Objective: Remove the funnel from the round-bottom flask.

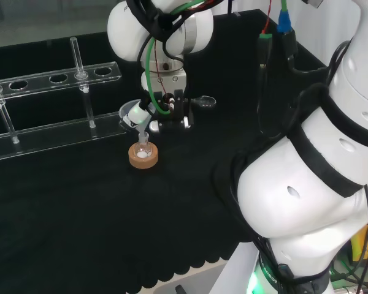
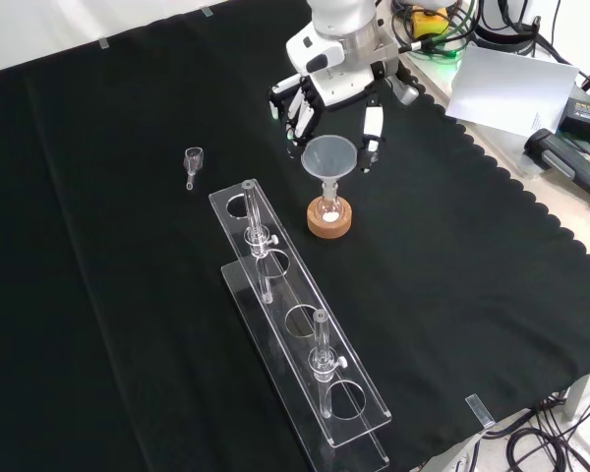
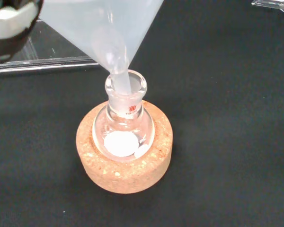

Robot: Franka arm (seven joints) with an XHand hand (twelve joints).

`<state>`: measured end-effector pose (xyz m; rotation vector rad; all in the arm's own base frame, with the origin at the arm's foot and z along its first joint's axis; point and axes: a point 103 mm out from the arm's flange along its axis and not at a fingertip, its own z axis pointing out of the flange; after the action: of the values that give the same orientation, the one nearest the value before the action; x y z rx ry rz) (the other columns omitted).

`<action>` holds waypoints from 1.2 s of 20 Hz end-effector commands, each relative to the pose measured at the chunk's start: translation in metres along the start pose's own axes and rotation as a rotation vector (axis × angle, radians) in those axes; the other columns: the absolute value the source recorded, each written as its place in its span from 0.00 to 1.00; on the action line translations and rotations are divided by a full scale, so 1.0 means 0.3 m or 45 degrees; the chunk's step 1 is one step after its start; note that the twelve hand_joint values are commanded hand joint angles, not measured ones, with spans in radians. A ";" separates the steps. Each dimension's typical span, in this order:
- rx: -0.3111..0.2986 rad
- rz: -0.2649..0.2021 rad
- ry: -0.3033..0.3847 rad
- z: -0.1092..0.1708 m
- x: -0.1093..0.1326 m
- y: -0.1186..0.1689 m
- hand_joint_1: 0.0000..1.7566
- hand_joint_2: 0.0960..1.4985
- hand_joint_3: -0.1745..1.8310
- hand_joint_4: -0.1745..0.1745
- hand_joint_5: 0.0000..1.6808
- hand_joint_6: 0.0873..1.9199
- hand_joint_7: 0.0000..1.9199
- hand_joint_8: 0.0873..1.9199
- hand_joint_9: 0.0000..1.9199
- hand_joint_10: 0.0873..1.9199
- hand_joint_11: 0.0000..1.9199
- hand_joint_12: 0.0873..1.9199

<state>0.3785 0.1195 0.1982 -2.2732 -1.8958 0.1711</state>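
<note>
My fingers (image 2: 371, 126) are open around the funnel (image 2: 328, 158); I lift straight up and leave its stem in the flask (image 3: 124, 126) neck.

funnel (image 3: 104, 28) stem in flask (image 3: 124, 127) neck, tilted | flask on cork ring (image 3: 125, 163) | black cloth (image 3: 227, 118)

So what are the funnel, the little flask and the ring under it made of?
The funnel looks like cloudy, translucent plastic: milky rather than clear. The flask seems clear glass, glossy with bright reflections. The ring under it is cork: tan, speckled and matte.
</note>
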 end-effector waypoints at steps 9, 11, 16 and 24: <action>-0.025 0.004 0.081 -0.047 -0.096 0.036 0.48 0.30 0.33 0.84 0.53 0.02 0.64 0.00 0.42 0.12 0.00 0.67; -0.028 0.006 0.082 -0.049 -0.103 0.036 0.48 0.30 0.33 0.83 0.53 0.02 0.64 0.00 0.42 0.12 0.00 0.67; -0.025 0.010 0.079 -0.049 -0.106 0.030 0.48 0.30 0.33 0.82 0.53 0.02 0.64 0.00 0.43 0.12 0.00 0.67; -0.019 0.016 0.078 -0.041 -0.076 0.019 0.48 0.30 0.34 0.80 0.52 0.02 0.63 0.00 0.43 0.12 0.00 0.68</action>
<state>0.3832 0.0900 0.2092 -2.2737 -1.8566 0.0842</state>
